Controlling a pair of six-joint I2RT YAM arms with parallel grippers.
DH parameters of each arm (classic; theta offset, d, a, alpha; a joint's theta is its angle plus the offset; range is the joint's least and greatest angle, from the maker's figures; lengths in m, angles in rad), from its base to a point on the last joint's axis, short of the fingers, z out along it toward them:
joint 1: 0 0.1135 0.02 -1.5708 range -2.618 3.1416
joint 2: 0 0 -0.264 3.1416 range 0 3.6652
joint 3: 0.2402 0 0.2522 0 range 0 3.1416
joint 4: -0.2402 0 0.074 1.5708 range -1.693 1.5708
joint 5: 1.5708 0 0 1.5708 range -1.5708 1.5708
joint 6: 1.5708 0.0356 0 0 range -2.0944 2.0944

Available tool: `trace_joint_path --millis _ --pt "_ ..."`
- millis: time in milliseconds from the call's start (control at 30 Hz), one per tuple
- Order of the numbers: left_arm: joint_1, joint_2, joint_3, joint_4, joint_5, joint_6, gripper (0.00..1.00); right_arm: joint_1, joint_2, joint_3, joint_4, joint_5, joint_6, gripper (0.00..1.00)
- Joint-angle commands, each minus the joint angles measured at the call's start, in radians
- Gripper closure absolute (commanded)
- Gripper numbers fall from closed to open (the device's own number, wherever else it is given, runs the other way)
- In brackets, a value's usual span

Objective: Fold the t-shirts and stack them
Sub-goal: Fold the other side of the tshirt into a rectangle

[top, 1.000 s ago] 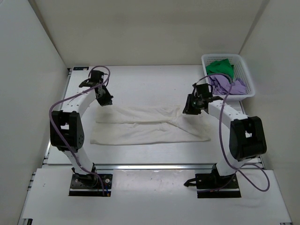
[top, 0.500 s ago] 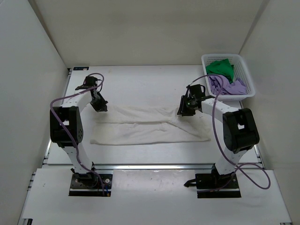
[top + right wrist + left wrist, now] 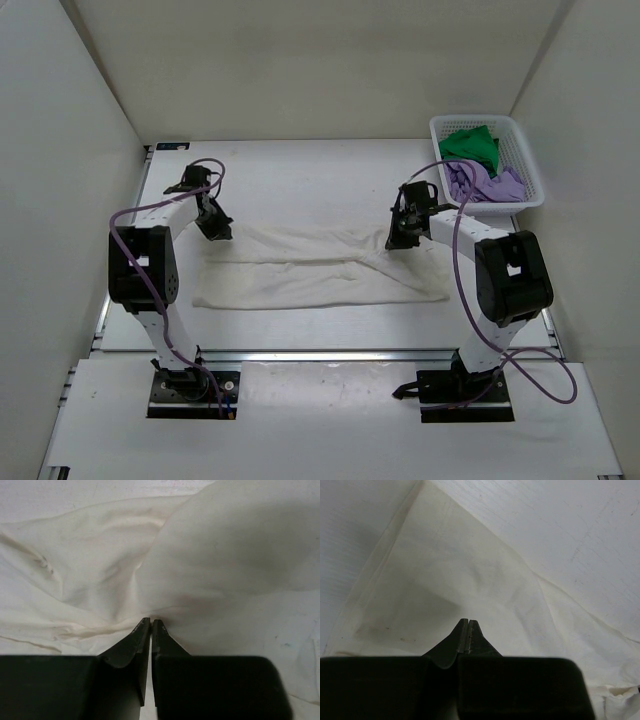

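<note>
The cream-white t-shirt [image 3: 320, 268] lies folded lengthwise into a long strip across the middle of the table. My left gripper [image 3: 218, 228] is shut, its tips [image 3: 469, 621] low over the shirt's far left corner [image 3: 445, 570]; I cannot tell whether any cloth is pinched. My right gripper [image 3: 398, 240] is at the shirt's far right part. Its jaws [image 3: 151, 621] are closed to a sliver on a pucker of cream cloth [image 3: 125, 580], with wrinkles running in to the tips. The lavender-purple t-shirt [image 3: 483, 183] and the bright green t-shirt [image 3: 470, 145] lie crumpled in the basket.
The white lattice basket [image 3: 533, 170] stands at the far right corner of the table, just behind the right arm. White walls close the table in on the left, the back and the right. Purple cables loop off both arms.
The right jaws opened wider, then closed on the cloth. The left gripper, shut throughout, moved down and left onto the shirt's far left corner. The shirt lies as before.
</note>
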Motion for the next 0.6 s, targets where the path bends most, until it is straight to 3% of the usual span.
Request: trace_joint_path --millis 0,267,567 --pt "-0.007 -0.017 -0.015 0.027 0.018 -0.003 1.00 0.001 -0.006 0.018 -0.012 0.006 -0.004 1.00" --pt "0.010 -0.028 -0.021 0.031 0.025 0.006 1.00 0.056 -0.130 0.020 -0.128 -0.013 0.025 1.00" --pt "0.005 -0.034 -0.012 0.030 0.030 0.005 1.00 0.128 -0.291 -0.105 -0.245 -0.014 0.109 1.00"
